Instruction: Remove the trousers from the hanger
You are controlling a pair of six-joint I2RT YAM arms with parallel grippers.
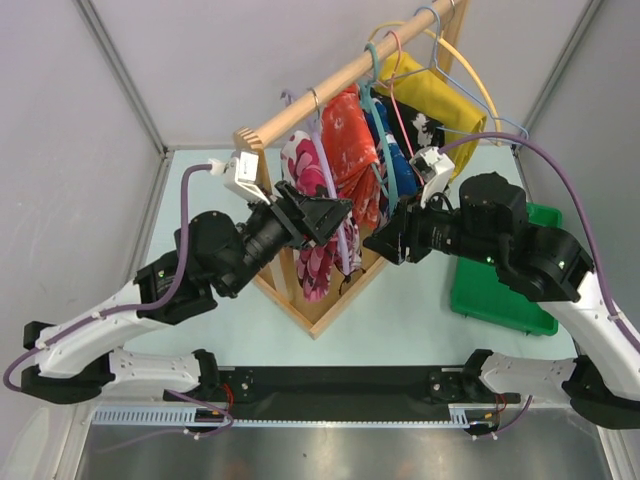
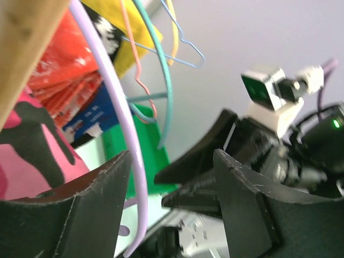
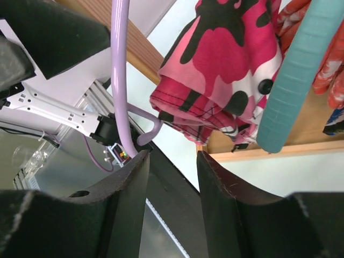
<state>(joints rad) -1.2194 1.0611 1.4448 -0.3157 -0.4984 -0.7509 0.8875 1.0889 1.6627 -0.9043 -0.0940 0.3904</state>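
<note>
From the near edge of the tabletop [image 1: 420,325] both arms reach up to the wooden rack [image 1: 322,322], and I'd say the job is at its start — getting a hold, with nothing pulled free yet. The left claw [image 2: 172,161] is spread wide, and the lilac hanger [image 2: 128,145] runs down through the gap close to one finger, not pinched. The right claw [image 3: 172,158] is partly spread with nothing between its jaws. The hanger's lower bend sits right at one fingertip, touching or just clear I cannot tell. The trousers [image 3: 226,64] hang draped on that hanger at the near end of the rail, just beyond both claws. Next, I reckon, one claw must steady the hanger while the other pinches cloth and draws it off — without catching the teal hanger [image 3: 293,80] beside it. Farther along hang an orange-red garment [image 1: 350,140] and a yellow one [image 1: 430,95].
</note>
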